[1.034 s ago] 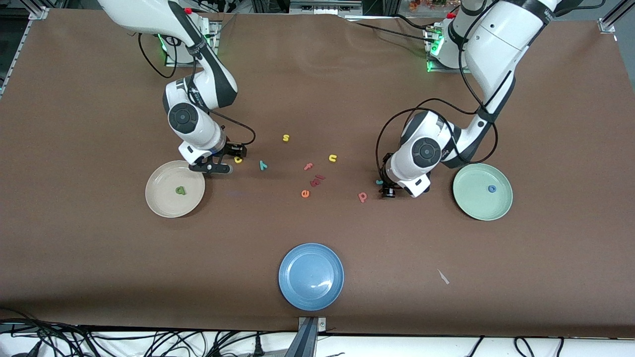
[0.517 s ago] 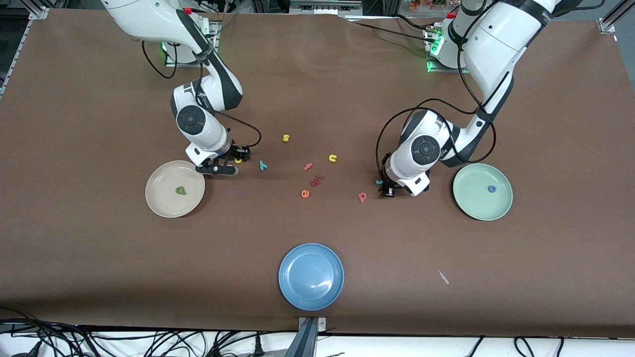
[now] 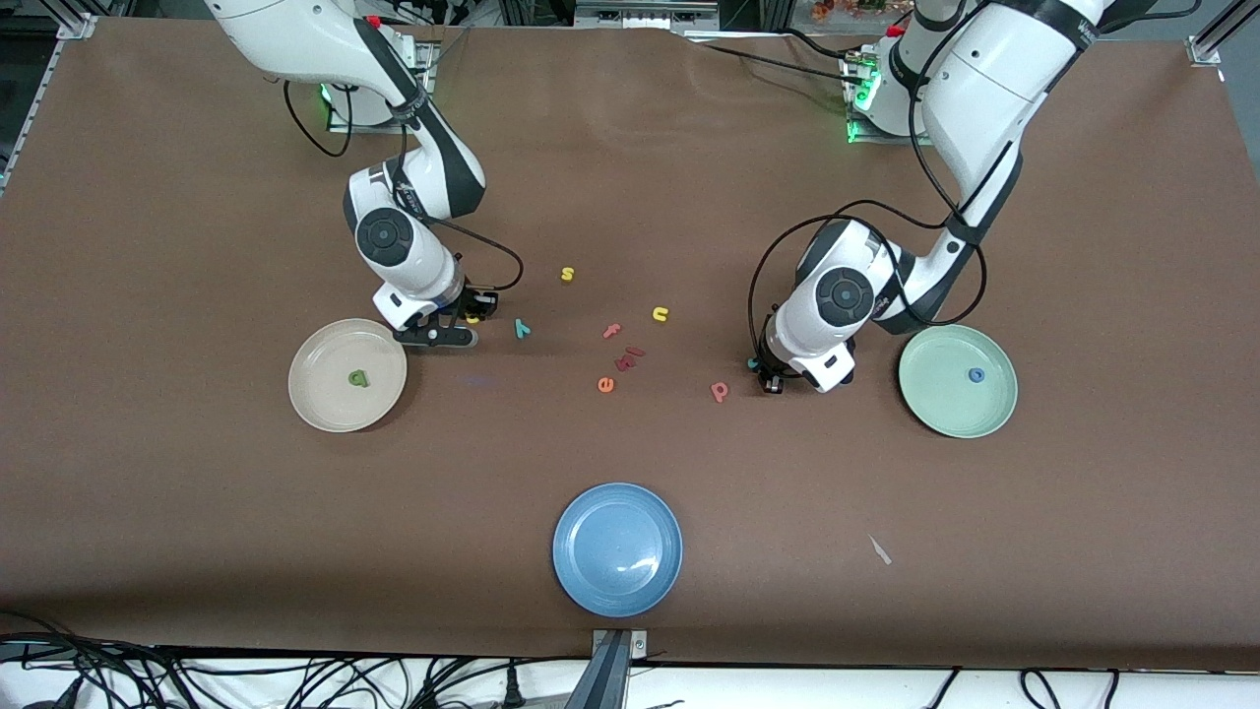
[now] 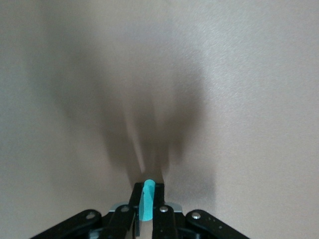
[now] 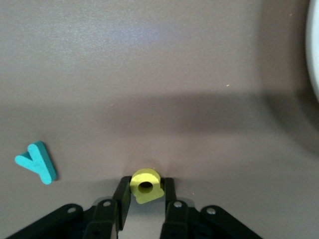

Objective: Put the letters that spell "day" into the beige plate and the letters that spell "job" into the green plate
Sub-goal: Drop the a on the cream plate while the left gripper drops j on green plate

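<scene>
Beige plate [image 3: 346, 375] toward the right arm's end, holding the green a [image 3: 358, 377]. Beside its rim, right gripper [image 3: 471, 317] pinching the yellow d [image 5: 145, 185], teal y [image 3: 522, 329] near. Left gripper [image 3: 760, 370] pressed tight on the teal j [image 4: 146, 199], salmon b [image 3: 720, 391] close by. Green plate [image 3: 957, 380] holding the blue o [image 3: 976, 374].

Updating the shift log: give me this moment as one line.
left gripper: shut on teal foam j | right gripper: shut on yellow foam d | beige plate: green a | green plate: blue o
</scene>
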Controlling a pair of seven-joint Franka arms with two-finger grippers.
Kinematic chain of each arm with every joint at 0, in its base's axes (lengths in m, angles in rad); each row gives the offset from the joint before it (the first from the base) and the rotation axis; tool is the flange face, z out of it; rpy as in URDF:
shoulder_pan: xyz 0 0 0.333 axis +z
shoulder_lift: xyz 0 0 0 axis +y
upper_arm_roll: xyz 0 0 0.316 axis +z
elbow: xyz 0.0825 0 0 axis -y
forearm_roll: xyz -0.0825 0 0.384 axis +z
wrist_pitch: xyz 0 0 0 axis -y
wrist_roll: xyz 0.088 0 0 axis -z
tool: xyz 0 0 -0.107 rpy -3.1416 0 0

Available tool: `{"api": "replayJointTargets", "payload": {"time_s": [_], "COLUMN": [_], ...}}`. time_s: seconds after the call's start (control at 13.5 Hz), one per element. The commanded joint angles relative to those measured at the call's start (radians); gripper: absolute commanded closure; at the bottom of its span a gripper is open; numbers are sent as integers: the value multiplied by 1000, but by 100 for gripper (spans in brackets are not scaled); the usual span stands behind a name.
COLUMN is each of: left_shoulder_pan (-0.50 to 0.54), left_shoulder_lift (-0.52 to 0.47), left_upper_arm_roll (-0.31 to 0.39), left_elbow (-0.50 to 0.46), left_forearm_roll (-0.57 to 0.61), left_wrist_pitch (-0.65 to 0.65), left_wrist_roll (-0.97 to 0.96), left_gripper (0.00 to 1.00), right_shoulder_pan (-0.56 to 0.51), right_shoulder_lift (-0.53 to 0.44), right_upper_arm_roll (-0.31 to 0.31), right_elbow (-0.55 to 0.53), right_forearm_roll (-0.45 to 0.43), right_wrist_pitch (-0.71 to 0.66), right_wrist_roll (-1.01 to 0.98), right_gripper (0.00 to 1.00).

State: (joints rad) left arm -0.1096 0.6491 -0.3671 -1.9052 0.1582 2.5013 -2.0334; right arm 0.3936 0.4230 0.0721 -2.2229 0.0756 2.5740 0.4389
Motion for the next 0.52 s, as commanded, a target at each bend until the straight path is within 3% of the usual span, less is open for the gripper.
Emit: {"api": "replayJointTargets", "payload": {"time_s": [0.0, 0.22, 0.44], "left_shoulder_pan": [31, 79, 236], "left_shoulder_lift": [-40, -138, -200], "left_upper_arm_roll": [0, -10, -65], "left_elbow": [9, 14, 14], "left_forearm_roll": [50, 35, 34], "left_wrist_pitch": [-33, -119, -199], "left_wrist_roll": [83, 324, 549], "left_gripper": [100, 100, 100], "right_shoulder_pan": [8, 8, 7], "right_shoulder_lift": [-23, -72, -85], "right_upper_arm_roll": [-5, -43, -136], "right_elbow": [-1, 58, 159], "right_forearm_roll": [-6, -34, -57], "right_wrist_pitch": [2, -142, -306], "right_wrist_roll": [-5, -29, -191], "right_gripper": [87, 87, 86]}}
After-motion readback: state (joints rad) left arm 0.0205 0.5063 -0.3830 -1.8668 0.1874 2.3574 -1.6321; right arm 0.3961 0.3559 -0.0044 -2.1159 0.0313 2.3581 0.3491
